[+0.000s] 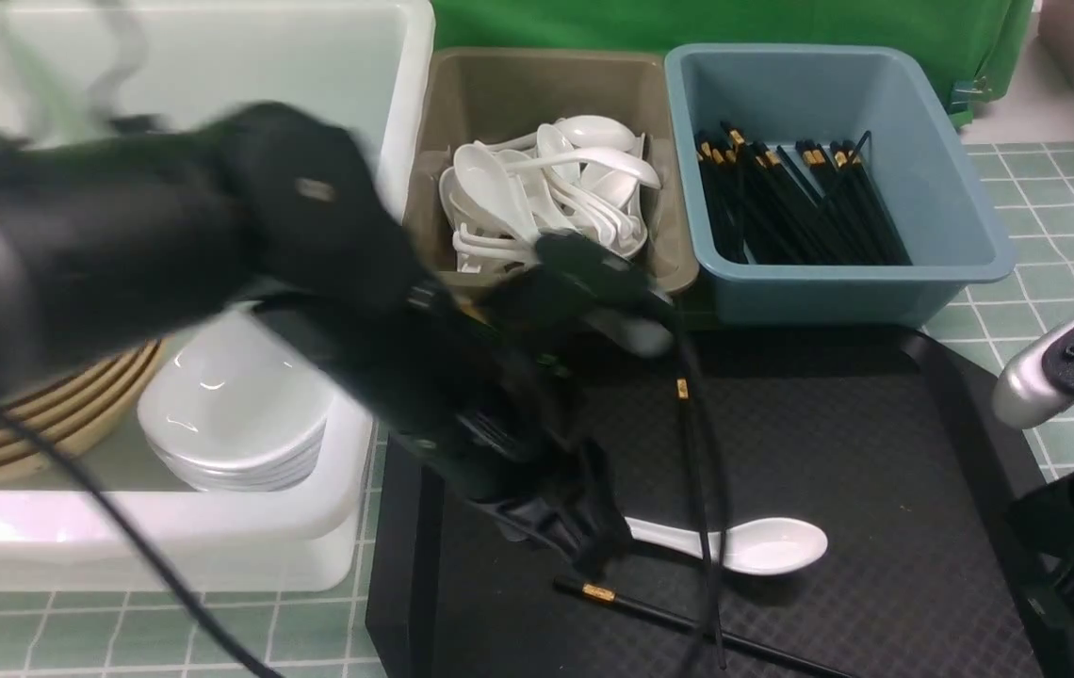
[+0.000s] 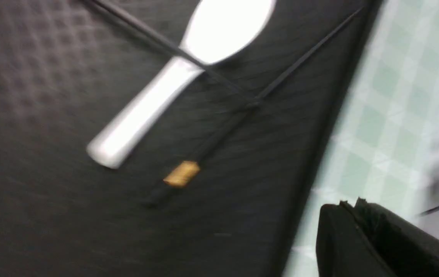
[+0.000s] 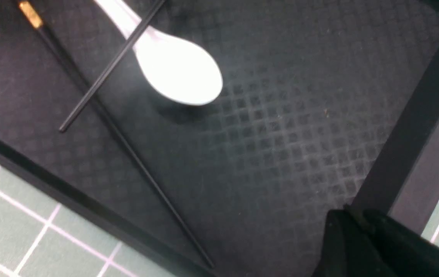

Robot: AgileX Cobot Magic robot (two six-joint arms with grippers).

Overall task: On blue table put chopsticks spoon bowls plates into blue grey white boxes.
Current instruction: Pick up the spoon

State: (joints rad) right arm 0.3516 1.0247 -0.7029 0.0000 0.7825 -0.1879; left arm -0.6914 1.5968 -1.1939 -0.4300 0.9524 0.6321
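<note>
Lying near the robot-side edge of the black tray [image 1: 876, 443], the spoon [image 1: 768, 546] is seen with its scoop toward the tray's right edge and its handle toward the left gripper [image 2: 352, 204]. One chopstick [image 1: 699, 490] is laid across the spoon's handle, with its gold band toward the far edge. A second chopstick [image 1: 678, 620] is laid slantwise along the near edge, and the two are crossed close to that edge. The left gripper is held well up near the handle's end but apart from it; its jaws are pressed together on nothing, though that view is blurred. The right gripper [image 3: 352, 213] is held over the tray's right near corner, its jaws likewise closed together and empty. On the blue table [image 1: 1055, 198], past the tray's far and left edges, three boxes are set. The white tub [image 1: 217, 551] is loaded with stacked bowls [image 1: 47, 424] and plates [image 1: 235, 414]. The grey-brown bin [image 1: 471, 94] is filled with piled spoons [image 1: 546, 188], and the blue bin [image 1: 961, 198] with bundled chopsticks [image 1: 801, 207].
</note>
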